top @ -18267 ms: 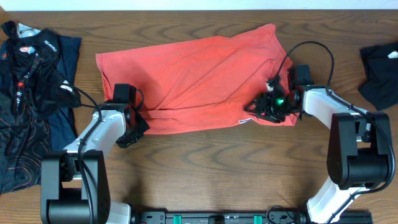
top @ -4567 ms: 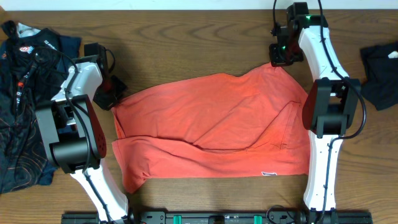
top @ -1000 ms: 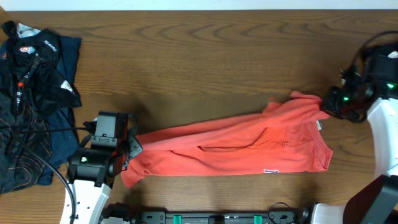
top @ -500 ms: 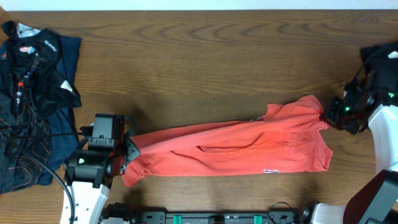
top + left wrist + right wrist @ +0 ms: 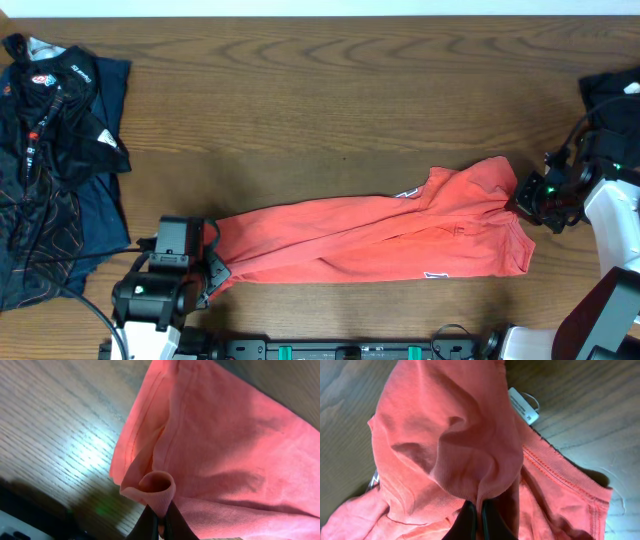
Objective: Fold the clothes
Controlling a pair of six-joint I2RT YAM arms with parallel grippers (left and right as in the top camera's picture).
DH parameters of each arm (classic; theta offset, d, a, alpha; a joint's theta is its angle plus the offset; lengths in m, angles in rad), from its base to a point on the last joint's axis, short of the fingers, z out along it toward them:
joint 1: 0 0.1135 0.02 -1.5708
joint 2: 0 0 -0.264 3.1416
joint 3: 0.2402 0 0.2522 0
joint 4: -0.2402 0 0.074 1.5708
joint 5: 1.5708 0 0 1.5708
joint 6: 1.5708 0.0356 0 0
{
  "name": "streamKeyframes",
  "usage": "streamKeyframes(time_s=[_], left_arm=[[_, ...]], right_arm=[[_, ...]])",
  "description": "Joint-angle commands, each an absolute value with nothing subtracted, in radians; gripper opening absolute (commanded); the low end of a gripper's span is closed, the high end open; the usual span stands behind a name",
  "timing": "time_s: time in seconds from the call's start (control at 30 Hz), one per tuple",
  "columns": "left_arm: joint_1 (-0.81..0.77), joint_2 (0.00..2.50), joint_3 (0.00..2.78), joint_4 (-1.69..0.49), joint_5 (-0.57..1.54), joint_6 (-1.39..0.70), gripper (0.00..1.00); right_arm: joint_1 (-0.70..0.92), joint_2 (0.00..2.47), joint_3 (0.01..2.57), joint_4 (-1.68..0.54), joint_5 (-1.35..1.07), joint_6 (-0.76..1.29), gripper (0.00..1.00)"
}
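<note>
- One small white tag shows on the coral T-shirt; its print is too small to read.
- Left fingers pinch its left end, right fingers its right end, stretched low across the tabletop.

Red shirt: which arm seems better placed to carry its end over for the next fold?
Left, probably. The left fingers pinch the red shirt's narrow, bunched end, light to swing over the flat part. The right fingers hold the wider, tagged end, crowded by a dark garment at the table edge.
</note>
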State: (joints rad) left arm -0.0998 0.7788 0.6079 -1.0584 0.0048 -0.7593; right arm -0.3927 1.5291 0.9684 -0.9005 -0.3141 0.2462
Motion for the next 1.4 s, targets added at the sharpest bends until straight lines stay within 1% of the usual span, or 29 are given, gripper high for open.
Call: streamKeyframes(time_s=[0.0,0.27,0.4,0.43,0.47,0.5,0.53,0.57,0.6,0.63,0.67,0.73,0.77,0.83,0.9,0.93,1.0,1.07,1.17,1.3,1.37], left_arm=[[-0.095,0.804,0.595,-1.058,0.015,-0.809,0.06],[-0.094,0.837,0.595,-1.045,-0.036,-0.844,0.06],[-0.094,0.837,0.595,-1.031,-0.039,-0.844,0.06],[-0.094,0.837,0.595,-1.028,-0.039,-0.844,0.07],[-0.095,0.837,0.595,-1.025,-0.039,-0.844,0.17],[-0.094,0.837,0.595,-1.022,-0.041,-0.844,0.22],[-0.095,0.839,0.595,-1.018,-0.042,-0.844,0.26],[-0.095,0.842,0.595,-1.011,-0.042,-0.844,0.33],[-0.095,0.844,0.595,-1.007,-0.042,-0.844,0.35],[-0.094,0.85,0.595,-1.003,-0.043,-0.844,0.35],[-0.095,0.855,0.595,-0.997,-0.043,-0.844,0.35],[-0.094,0.871,0.595,-0.977,-0.043,-0.842,0.45],[-0.094,0.882,0.595,-0.953,-0.043,-0.831,0.47],[-0.094,0.903,0.595,-0.89,-0.041,-0.808,0.47],[-0.094,0.921,0.601,-0.833,-0.033,-0.806,0.47],[-0.094,0.933,0.609,-0.807,-0.03,-0.806,0.47],[-0.094,0.953,0.637,-0.784,-0.016,-0.805,0.47],[-0.094,0.971,0.667,-0.781,-0.006,-0.805,0.47],[-0.084,0.987,0.68,-0.785,0.031,-0.809,0.47],[-0.006,1.016,0.678,-0.827,0.15,-0.82,0.48],[0.039,1.035,0.674,-0.839,0.203,-0.801,0.53]], right_arm=[[-0.416,1.52,0.963,-0.911,-0.26,0.326,0.01],[-0.485,1.52,0.936,-0.911,-0.242,0.358,0.01],[-0.485,1.52,0.934,-0.923,-0.242,0.348,0.01],[-0.483,1.52,0.934,-0.923,-0.243,0.338,0.09],[-0.48,1.52,0.934,-0.924,-0.242,0.331,0.27],[-0.477,1.52,0.934,-0.925,-0.242,0.323,0.57],[-0.474,1.52,0.934,-0.924,-0.242,0.317,0.77],[-0.471,1.52,0.934,-0.924,-0.241,0.317,0.79],[-0.469,1.52,0.934,-0.922,-0.24,0.318,0.76],[-0.468,1.52,0.934,-0.915,-0.239,0.317,0.72],[-0.468,1.52,0.934,-0.909,-0.24,0.317,0.73],[-0.468,1.52,0.934,-0.888,-0.24,0.315,0.75],[-0.467,1.52,0.934,-0.874,-0.24,0.305,0.75],[-0.463,1.52,0.941,-0.846,-0.24,0.298,0.7],[-0.458,1.52,0.968,-0.836,-0.239,0.299,0.69],[-0.457,1.52,1.001,-0.838,-0.239,0.299,0.72],[-0.457,1.52,1.074,-0.859,-0.239,0.298,0.82],[-0.456,1.52,1.164,-0.899,-0.24,0.278,0.83],[-0.445,1.52,1.293,-0.97,-0.236,0.224,0.79],[-0.424,1.52,1.438,-1.068,-0.237,0.165,0.83],[-0.41,1.52,1.483,-1.113,-0.243,0.143,0.82]])
